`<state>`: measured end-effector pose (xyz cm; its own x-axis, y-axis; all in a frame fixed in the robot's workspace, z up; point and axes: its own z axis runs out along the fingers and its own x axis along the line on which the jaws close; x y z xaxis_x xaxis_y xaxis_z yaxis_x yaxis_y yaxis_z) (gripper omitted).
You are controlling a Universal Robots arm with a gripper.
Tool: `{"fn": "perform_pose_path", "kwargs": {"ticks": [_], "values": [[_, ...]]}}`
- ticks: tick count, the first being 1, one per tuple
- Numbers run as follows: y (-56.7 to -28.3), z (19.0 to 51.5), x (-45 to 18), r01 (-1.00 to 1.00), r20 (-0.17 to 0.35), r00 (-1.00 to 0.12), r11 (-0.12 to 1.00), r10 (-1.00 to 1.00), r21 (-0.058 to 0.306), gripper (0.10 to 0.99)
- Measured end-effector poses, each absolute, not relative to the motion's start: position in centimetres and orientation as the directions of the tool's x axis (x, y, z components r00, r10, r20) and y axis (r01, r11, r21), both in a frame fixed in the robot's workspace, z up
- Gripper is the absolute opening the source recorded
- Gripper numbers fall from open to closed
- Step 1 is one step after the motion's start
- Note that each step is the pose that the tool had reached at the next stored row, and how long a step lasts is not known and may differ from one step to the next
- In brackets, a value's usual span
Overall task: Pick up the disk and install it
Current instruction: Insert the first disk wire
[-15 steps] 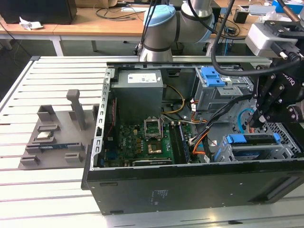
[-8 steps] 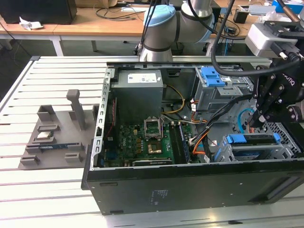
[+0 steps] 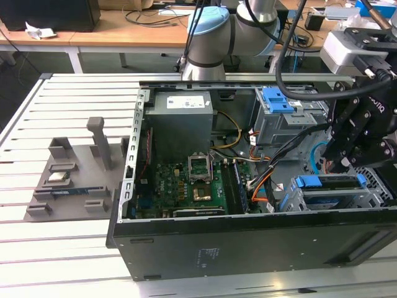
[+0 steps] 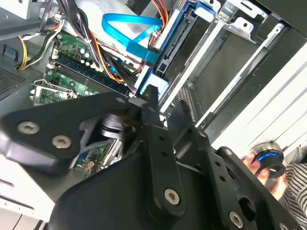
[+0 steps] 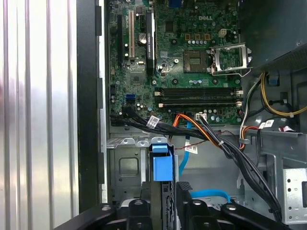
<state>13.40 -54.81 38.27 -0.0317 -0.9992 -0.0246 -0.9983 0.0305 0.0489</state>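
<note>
- Disk (image 3: 329, 182) stands on edge in the drive cage at the open computer case's (image 3: 248, 242) front end, directly below the hand (image 3: 342, 162) in the exterior view. Its blue caddy rail faces up.
- In both wrist views the caddy's blue tab (image 5: 161, 165) (image 4: 156, 85) sits just ahead of the hand (image 5: 165, 196) (image 4: 163, 103), in line with it. The hand is partly open, not pinching the disk.
- Beyond the hand and the disk, deeper in the case, lies the green motherboard (image 5: 192, 57) (image 3: 192, 180), with an open processor socket and a bundle of black, orange and red cables crossing between it and the cage.
- A light blue flat cable (image 4: 124, 28) (image 5: 211, 194) loops close beside the hand.
- Another blue caddy (image 3: 276, 99) sits in a separate bay, well apart from the hand.
- The grey power-supply box (image 3: 183, 124), on the far side of the motherboard from the hand, carries a white label (image 3: 189, 101); its print is too small to make out.
- The case rests on a slatted white surface (image 3: 62, 248), where a grey parts fixture (image 3: 74, 174) stands far from the hand.
</note>
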Motion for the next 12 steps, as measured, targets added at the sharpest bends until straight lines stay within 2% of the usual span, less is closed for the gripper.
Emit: {"fn": "perform_pose_path", "kwargs": {"ticks": [7, 12], "values": [[-54.4, 38.2, 16.3, -0.998, -0.024, -0.032, 0.031, -0.999, 0.053, 0.361], [-52.8, 38.6, 17.8, -0.998, -0.024, -0.032, 0.030, -0.999, 0.053, 0.361]]}}
